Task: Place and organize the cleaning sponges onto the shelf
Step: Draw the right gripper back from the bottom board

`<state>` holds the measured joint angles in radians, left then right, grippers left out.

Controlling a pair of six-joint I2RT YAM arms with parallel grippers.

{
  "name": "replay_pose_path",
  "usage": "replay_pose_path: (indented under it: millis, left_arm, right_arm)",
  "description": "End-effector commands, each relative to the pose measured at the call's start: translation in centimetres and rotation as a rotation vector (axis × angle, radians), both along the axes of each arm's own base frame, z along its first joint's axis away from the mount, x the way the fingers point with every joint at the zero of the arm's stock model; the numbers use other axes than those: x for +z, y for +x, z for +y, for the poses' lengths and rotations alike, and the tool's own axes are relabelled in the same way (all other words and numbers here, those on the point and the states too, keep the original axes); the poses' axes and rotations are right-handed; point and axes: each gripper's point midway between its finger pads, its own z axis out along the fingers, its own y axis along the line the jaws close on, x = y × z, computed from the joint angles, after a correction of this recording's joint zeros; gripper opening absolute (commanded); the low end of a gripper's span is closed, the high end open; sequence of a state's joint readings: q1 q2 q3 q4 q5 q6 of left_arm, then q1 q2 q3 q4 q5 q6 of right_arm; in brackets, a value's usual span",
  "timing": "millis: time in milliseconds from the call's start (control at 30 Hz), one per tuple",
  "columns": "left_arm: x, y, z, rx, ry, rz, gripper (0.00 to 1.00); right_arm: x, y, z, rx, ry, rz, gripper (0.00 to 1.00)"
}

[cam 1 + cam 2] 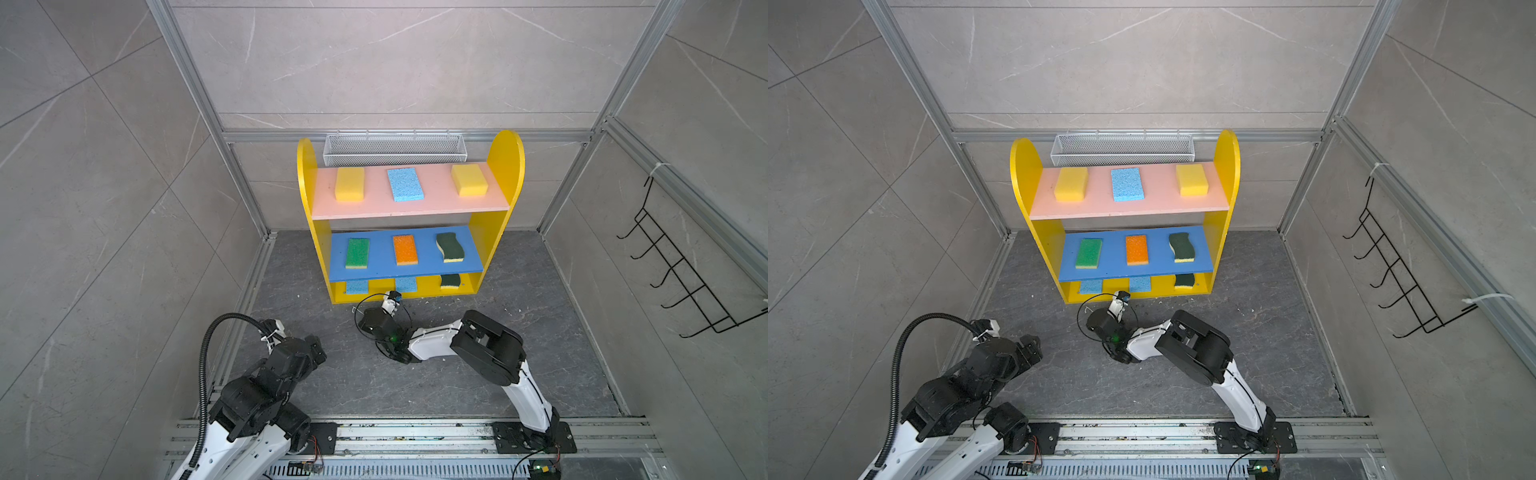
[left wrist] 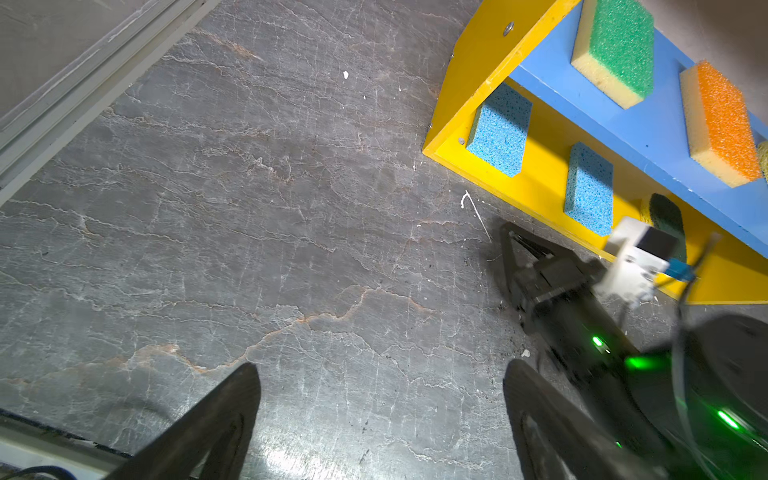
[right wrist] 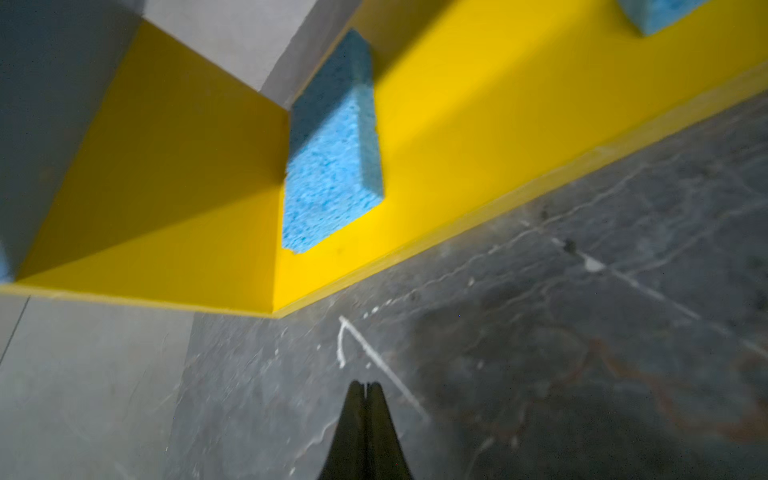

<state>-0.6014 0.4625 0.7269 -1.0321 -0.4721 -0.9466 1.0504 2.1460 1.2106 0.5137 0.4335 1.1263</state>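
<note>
Risk: right pincer [image 3: 365, 388], clenched empty, near lip of yellow wooden shelf [image 3: 457, 145]. Fwd lunge could knock light blue porous sponge [image 3: 332, 166] askew; left pincer [image 2: 382, 370] gapes, idle.

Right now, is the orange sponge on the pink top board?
No, the orange sponge lies flat on the blue middle board, below the pink board.
</note>
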Motion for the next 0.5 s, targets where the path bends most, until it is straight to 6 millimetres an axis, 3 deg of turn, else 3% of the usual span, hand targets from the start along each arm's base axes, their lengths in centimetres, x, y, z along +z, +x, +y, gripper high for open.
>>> replay_pose_path:
  millis: [0, 233, 467]
  left_arm:
    - [0.0, -0.1, 0.7, 0.027, 0.036, 0.011, 0.93]
    - [1.0, -0.1, 0.5, -0.007, 0.042, 0.000, 0.93]
    - [0.9, -0.5, -0.2, -0.067, 0.051, 0.048, 0.92]
  right_arm:
    - [5.8, -1.4, -1.1, 0.032, -0.032, -0.095, 0.00]
    - [10.9, -3.5, -7.0, 0.012, -0.155, -0.125, 0.00]
    - [12.2, -5.7, -12.4, -0.022, -0.184, -0.107, 0.00]
